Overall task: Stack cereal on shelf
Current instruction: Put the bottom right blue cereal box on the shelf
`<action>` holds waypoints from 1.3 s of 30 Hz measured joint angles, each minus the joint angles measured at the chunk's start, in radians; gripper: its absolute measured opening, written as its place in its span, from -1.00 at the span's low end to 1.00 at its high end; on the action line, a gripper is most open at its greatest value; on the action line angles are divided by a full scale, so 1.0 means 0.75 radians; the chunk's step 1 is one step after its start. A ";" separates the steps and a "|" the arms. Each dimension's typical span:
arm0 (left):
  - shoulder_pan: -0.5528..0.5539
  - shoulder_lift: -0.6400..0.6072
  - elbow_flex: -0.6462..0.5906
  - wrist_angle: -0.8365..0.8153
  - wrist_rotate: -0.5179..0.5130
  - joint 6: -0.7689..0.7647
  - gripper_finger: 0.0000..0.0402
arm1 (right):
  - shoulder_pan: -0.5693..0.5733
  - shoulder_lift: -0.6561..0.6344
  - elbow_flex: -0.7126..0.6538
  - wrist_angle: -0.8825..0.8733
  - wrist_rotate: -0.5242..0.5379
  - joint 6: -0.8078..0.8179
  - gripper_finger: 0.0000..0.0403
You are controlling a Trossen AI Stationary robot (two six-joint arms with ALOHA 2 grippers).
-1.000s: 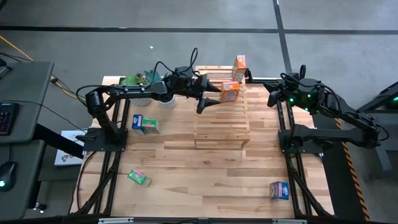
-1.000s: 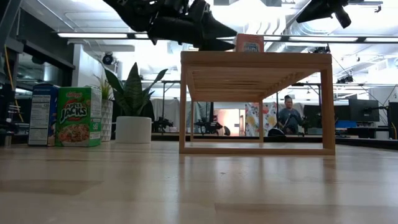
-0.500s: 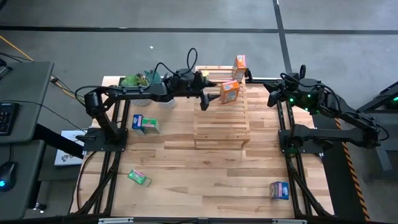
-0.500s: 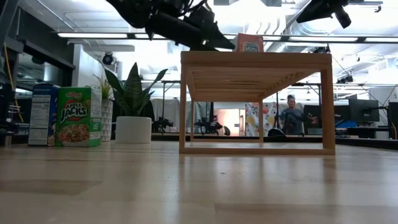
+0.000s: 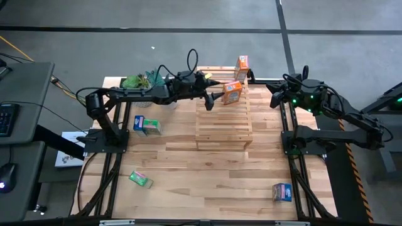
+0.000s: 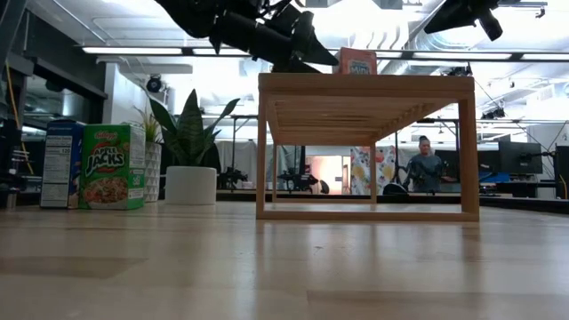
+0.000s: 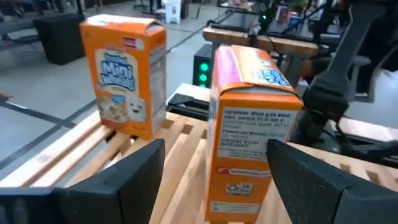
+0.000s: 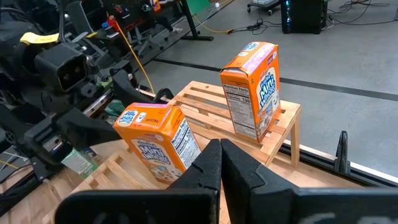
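The left arm's hand (image 5: 211, 98) hovers with its two dark fingers (image 7: 134, 180) spread wide and nothing between them, above the far left part of the light wooden slatted shelf (image 5: 224, 129), which stands near the far edge of the wooden worktop (image 5: 188, 169). Just beyond the open fingers, a small orange cardboard cereal box (image 5: 232, 92) stands upright on the shelf's slats, apart from both fingers in the left wrist view. A second orange cereal box (image 5: 242, 64) stands upright at the shelf's far right corner, near the first but not touching it.

The right arm waits off the worktop's right edge, its hand (image 8: 220, 163) raised with the two fingers pressed together and holding nothing.

Four more small cardboard boxes remain on the worktop: a blue box (image 5: 139, 122) and a green box (image 5: 152, 127) side by side near the left edge, a green box lying near the front left corner (image 5: 141, 179), and a blue box near the front right corner (image 5: 282, 191). A potted green plant (image 5: 139, 81) sits at the far left corner. In the low view, a person (image 6: 425, 167) shows in the room beyond the shelf.
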 joint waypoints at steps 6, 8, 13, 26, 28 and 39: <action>-0.002 0.053 0.108 -0.112 0.073 -0.023 0.36 | 0.000 0.000 0.000 0.000 0.000 0.001 -1.00; -0.001 0.070 0.138 -0.160 0.092 -0.023 0.36 | 0.000 0.000 0.000 0.000 0.000 0.001 -1.00; -0.001 0.077 0.153 -0.172 0.112 -0.024 0.36 | 0.000 -0.001 0.000 0.000 0.000 0.000 -1.00; -0.055 0.079 0.153 -0.083 0.045 -0.112 0.36 | 0.000 0.000 0.000 0.001 0.000 -0.022 -1.00; -0.059 0.079 0.153 -0.084 0.011 -0.115 0.36 | 0.000 0.000 0.000 0.001 0.000 -0.023 -1.00; -0.065 0.149 0.154 -0.006 -0.078 -0.137 0.36 | -0.001 0.000 0.000 0.002 0.000 -0.021 -1.00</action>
